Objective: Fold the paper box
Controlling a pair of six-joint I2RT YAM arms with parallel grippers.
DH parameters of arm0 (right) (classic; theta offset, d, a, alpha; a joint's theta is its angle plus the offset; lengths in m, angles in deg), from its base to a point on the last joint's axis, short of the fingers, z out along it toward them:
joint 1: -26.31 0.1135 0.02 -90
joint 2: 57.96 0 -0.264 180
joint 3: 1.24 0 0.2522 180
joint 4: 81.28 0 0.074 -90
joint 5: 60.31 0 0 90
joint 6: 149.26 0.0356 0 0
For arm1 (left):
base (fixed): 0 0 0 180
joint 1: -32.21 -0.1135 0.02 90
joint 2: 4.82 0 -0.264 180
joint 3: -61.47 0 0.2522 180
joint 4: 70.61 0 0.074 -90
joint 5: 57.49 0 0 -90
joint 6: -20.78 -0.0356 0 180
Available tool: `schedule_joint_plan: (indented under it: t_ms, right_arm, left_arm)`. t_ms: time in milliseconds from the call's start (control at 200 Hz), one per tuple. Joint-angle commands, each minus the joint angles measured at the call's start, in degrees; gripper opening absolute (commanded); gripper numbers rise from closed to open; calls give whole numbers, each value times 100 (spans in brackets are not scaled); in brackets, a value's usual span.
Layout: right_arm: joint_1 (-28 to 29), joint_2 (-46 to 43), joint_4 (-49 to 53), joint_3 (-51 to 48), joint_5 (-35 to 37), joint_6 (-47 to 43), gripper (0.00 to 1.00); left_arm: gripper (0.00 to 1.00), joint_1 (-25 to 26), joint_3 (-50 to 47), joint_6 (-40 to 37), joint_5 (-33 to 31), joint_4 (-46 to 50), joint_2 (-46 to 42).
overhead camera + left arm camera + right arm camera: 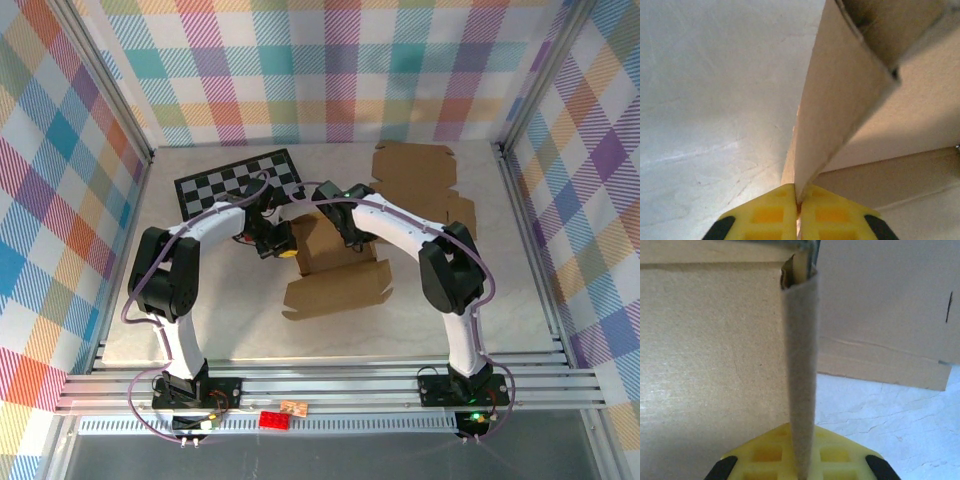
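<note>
paper box point(340, 290): we see it at the middle of the table point(480, 300), brown cardboard, part raised and part lying flat; the flat panel spreads toward six o'clock, on the side of the arm bases.
left gripper point(799, 200): its yellow fingers are pressed together on the thin edge of a side wall point(830, 110) of the paper box, which rises upright from between them (no gap shows beside the card). From above we place it at nine o'clock of the raised part.
right gripper point(802, 445): clamped on a folded flap point(801, 365), a doubled strip of card standing straight up between the yellow pads. From above it sits at about one o'clock of the raised part, near the left gripper, with card between the two.
checkerboard point(240, 180): flat on the table at eleven o'clock from the paper box, its near edge crossed by the left arm.
flat cardboard blank point(415, 185): unfolded, at one o'clock from the paper box, toward the far right corner.
red brick point(273, 419): on the front frame at six o'clock, between the two arm bases.
</note>
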Motion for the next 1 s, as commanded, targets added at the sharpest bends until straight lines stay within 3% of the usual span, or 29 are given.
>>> schedule_joint_plan:
  t_ms: [0, 405, 740, 995]
  right_arm:
    - [1, -288, -28, -197, -151, 250, 0]
    - [9, -516, -311, -552, -233, 300, 0]
    - [27, -579, -319, -656, -118, 423, 0]
    - [33, -587, -273, -695, -64, 512, 0]
  left_arm:
    - [14, 24, -202, 399, -135, -664, -104]
    - [21, 203, -364, 628, -331, -1032, -10]
    - [21, 556, -163, 377, -1370, -526, -32]
    - [0, 945, -110, 637, -2684, -114, -142]
